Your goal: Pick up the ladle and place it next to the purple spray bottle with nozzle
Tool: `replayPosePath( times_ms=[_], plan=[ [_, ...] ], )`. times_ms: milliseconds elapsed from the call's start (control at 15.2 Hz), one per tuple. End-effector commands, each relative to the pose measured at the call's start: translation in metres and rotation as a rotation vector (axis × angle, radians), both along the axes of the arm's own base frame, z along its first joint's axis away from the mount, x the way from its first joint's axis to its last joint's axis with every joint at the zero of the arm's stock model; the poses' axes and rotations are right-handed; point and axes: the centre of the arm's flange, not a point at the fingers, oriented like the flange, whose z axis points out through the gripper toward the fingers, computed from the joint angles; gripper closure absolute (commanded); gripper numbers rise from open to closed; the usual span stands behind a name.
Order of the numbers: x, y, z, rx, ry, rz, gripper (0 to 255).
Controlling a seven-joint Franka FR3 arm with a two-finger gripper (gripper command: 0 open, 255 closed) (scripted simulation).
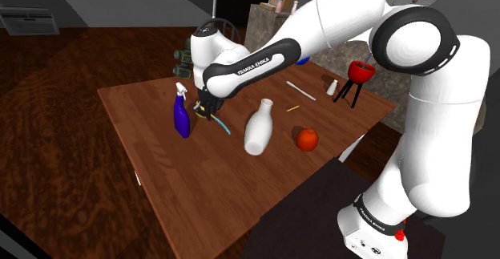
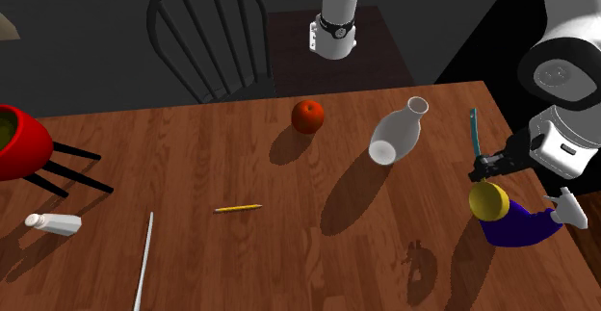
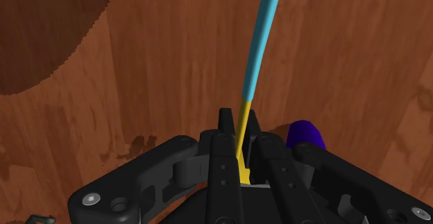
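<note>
The table (image 1: 200, 193) lies under the gripper (image 1: 210, 107). The purple spray bottle (image 1: 183, 119) stands just beside it (nozzle on top), so a careless descent could topple it. The ladle (image 3: 257, 63), clenched by its yellow stem, juts its blue handle ahead and might roll once released.

Wooden table (image 1: 184, 177), shoulder view. White vase (image 1: 258, 127) at centre. Orange (image 1: 307, 139) at its three o'clock, purple spray bottle (image 1: 182, 115) at nine o'clock.

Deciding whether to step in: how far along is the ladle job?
Done: the end effector is shut on the ladle. In hand: it holds the ladle right beside the purple spray bottle. Left: set it on the table there and release.
</note>
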Motion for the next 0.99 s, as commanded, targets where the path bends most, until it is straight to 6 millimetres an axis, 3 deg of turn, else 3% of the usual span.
replayPosePath(
  times_ms=[0,924],
  plan=[
    [0.0,0.0,-0.01,0.0,-0.001,0.0,255],
    [0.0,0.0,-0.084,0.0,-0.001,0.0,255]
  ],
)
